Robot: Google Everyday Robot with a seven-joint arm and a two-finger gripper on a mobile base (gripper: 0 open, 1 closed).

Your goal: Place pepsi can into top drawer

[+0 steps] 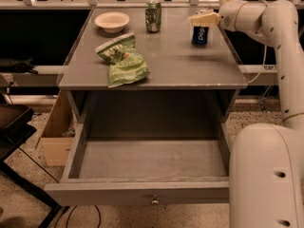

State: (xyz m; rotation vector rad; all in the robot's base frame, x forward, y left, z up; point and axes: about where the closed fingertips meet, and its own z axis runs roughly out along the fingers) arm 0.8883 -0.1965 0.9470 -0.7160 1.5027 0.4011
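The pepsi can (200, 35), dark blue with a white and red logo, stands upright near the back right of the grey tabletop (180, 65). My gripper (202, 19) is right over the can's top, reaching in from the right on the white arm (266, 13). I cannot tell whether it grips the can. The top drawer (137, 192) is pulled wide open below the tabletop. Its inside is bare and its round metal knob (154, 201) shows at the front centre.
A green can (152, 15) and a white bowl (112, 21) stand at the back of the tabletop. A crumpled green chip bag (123, 58) lies left of centre. A cardboard box (54, 137) and a black stand (14, 122) are on the floor at the left.
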